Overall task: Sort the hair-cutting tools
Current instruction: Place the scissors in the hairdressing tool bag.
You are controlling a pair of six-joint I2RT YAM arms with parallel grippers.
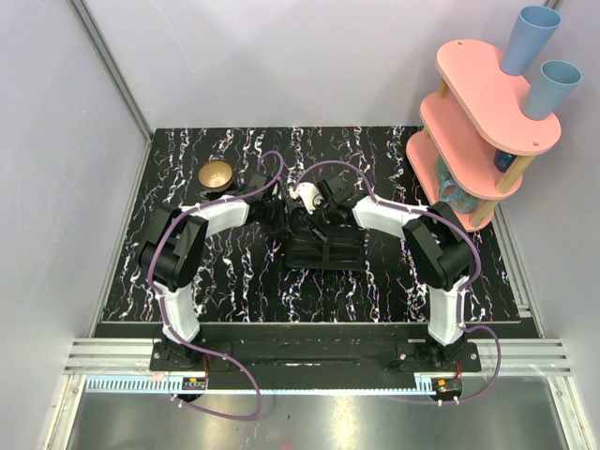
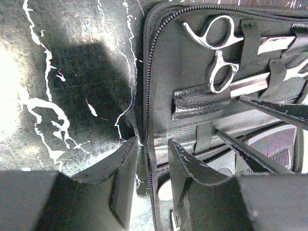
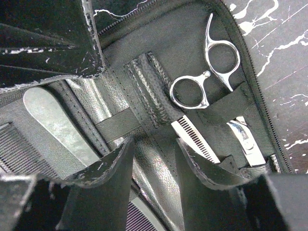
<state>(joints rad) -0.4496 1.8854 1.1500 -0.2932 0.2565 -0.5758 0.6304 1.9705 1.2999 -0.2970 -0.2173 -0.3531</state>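
A black case (image 1: 325, 251) lies open mid-table. One pair of silvery thinning scissors (image 3: 202, 89) is strapped inside it under elastic bands; it also shows in the left wrist view (image 2: 219, 50). The handle of a second pair (image 2: 299, 70) peeks in at the right edge there. My left gripper (image 2: 150, 161) is open, its fingers straddling the case's zipped edge (image 2: 148, 96). My right gripper (image 3: 153, 159) is open and empty just above the case's lining, next to the scissors' toothed blade (image 3: 195, 137). In the top view both grippers (image 1: 277, 217) (image 1: 316, 221) meet at the case's far edge.
A small brass bowl (image 1: 216, 174) stands at the back left. A pink tiered shelf (image 1: 483, 122) with blue cups (image 1: 528, 37) stands at the back right. A comb (image 3: 139, 217) and a flat silvery piece (image 3: 55, 122) sit in the case. The table (image 1: 234, 281) is black marble-patterned.
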